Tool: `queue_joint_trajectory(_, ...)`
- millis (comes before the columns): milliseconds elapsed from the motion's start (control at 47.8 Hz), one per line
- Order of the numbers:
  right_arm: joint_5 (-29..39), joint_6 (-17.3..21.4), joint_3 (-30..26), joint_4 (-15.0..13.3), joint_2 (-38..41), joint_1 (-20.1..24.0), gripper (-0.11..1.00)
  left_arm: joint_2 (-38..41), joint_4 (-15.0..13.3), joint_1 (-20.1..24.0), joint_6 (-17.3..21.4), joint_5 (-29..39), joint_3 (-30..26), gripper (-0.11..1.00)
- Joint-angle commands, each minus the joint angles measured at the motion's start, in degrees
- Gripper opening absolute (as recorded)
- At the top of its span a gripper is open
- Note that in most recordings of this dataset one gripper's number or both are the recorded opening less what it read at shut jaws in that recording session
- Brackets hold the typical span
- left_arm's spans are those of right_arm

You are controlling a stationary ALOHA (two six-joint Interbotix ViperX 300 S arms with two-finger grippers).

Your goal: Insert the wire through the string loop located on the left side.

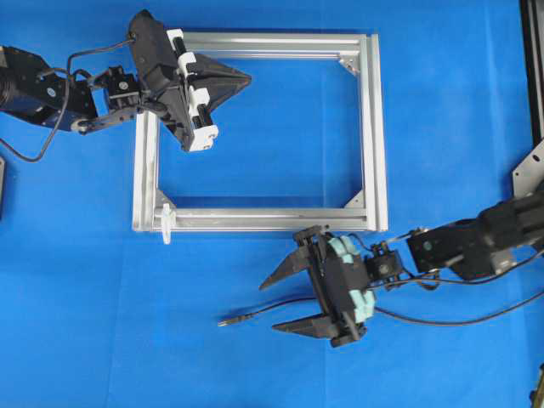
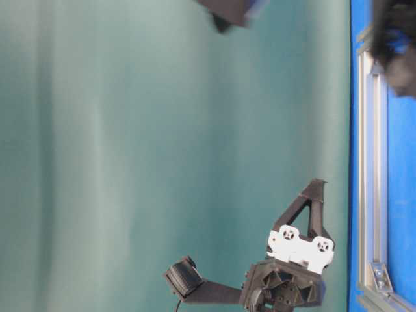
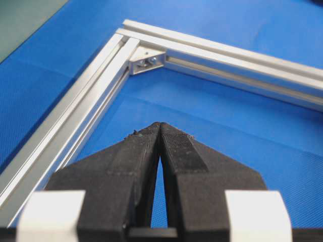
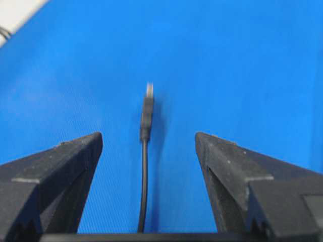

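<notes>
The thin black wire (image 1: 268, 310) with its slim metallic plug tip lies flat on the blue table (image 1: 85, 340), running between the wide-spread jaws of the right gripper (image 1: 279, 303) without touching them. The small whitish translucent string loop (image 1: 166, 223) stands at the lower left corner of the rectangular silver aluminium frame (image 1: 371, 127). The left gripper (image 1: 246, 78), jaws pressed together and holding nothing, hovers over the frame's upper left part.
</notes>
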Motion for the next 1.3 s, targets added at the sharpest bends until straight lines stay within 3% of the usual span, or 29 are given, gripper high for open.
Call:
queue_joint_trajectory(0, -1.3, 0.5, -1.6, 0.5, 0.8, 0.7, 0.88, -1.7, 0.2, 0.1, 0.1, -0.3, -0.4, 0.00)
queue_joint_trajectory(460, -2.3, 1.2, -3.4, 1.5, 4.4, 0.7, 0.83, -2.0, 0.2, 0.2, -0.1, 0.5, 0.4, 0.00)
queue_joint_trajectory(565, -1.8, 1.1, -3.5, 1.5, 4.4, 0.5, 0.68, -2.0, 0.2, 0.3, -0.1, 0.5, 0.4, 0.00)
queue_joint_trajectory(733, -1.6, 0.9, -3.3, 1.3, 4.4, 0.0, 0.20, -2.0, 0.2, 0.3, -0.1, 0.5, 0.4, 0.00)
queue_joint_trajectory(858, -1.7, 0.9, -3.5, 0.8, 4.4, 0.0, -0.02, -2.1, 0.2, 0.3, -0.1, 0.5, 0.5, 0.00)
queue_joint_trajectory(963, -1.7, 0.8, -3.6, 0.4, 4.4, 0.1, -0.09, -2.1, 0.2, 0.4, -0.1, 0.5, 0.6, 0.00)
queue_joint_trajectory(1277, -1.6, 1.0, -3.6, 0.4, 3.9, 0.0, -0.10, -2.2, 0.2, 0.6, -0.1, 0.5, 0.7, 0.00)
